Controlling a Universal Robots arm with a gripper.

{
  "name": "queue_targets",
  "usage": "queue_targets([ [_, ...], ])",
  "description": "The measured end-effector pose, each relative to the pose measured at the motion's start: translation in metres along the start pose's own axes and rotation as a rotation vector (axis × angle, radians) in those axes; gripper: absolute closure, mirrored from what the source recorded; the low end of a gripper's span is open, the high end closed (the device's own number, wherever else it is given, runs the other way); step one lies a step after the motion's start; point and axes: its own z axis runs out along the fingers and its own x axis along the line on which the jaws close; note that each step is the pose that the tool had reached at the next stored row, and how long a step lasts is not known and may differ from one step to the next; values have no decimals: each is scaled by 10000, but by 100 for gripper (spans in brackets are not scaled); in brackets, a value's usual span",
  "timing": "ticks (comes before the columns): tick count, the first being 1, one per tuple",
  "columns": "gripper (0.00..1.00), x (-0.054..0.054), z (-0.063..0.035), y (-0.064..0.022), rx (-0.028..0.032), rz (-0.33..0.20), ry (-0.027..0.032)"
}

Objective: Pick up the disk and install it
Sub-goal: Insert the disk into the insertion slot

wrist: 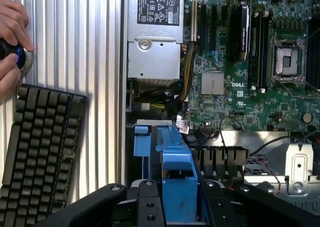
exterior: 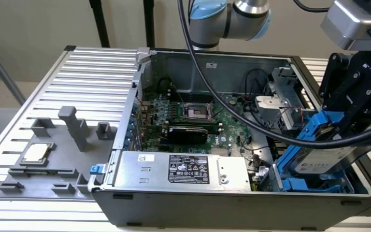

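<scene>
Black gripper (exterior: 340, 126) jaws pinched the flat silver-grey metal disk (exterior: 327, 157) with blue plastic rails. Exterior view: disk hung 7 o'clock from jaws, long axis 1-to-7, lower end near blue plastic drive bay (exterior: 299, 184).

Keyboard (wrist: 40, 152) beside open computer case (exterior: 237, 208)

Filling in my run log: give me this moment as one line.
gripper: shut on disk | disk: tilted, above blue bay | site: open case, exterior view's right | seated: no
</scene>
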Motion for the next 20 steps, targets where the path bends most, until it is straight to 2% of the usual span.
queue_targets([
  [11,67,3,35,-5,-33,-11,-16],
  [17,67,-2,-28,-18,-60,-9,-17],
  [20,67,-2,-29,-20,-71,-9,-18],
])
